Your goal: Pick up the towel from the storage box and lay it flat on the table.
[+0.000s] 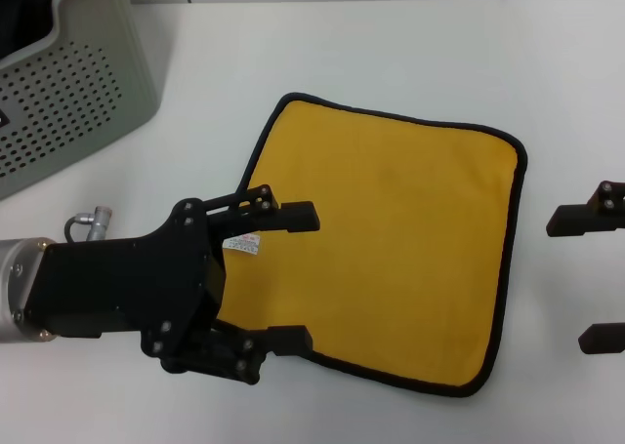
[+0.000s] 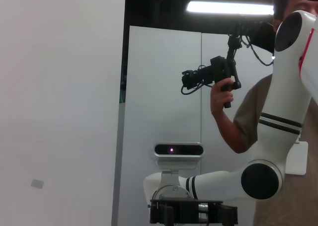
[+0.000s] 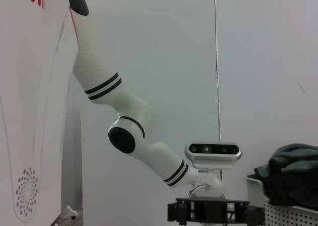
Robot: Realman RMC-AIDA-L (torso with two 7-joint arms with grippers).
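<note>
The towel [image 1: 391, 249] lies spread flat on the white table [image 1: 391, 54], mustard-yellow side up, with black edging and a small white label [image 1: 242, 244] near its left edge. My left gripper [image 1: 298, 276] is open and empty over the towel's left edge, one finger [image 1: 293, 216] above the label and one [image 1: 285, 339] at the near corner. My right gripper [image 1: 586, 278] is open and empty at the right edge of the head view, just right of the towel. The grey perforated storage box [image 1: 68, 83] stands at the far left; it also shows in the right wrist view [image 3: 293, 213].
A dark cloth heap [image 3: 290, 174] rests in the box in the right wrist view. In the left wrist view a person [image 2: 258, 112] stands holding a camera rig [image 2: 213, 74]. The table's far edge meets a white wall.
</note>
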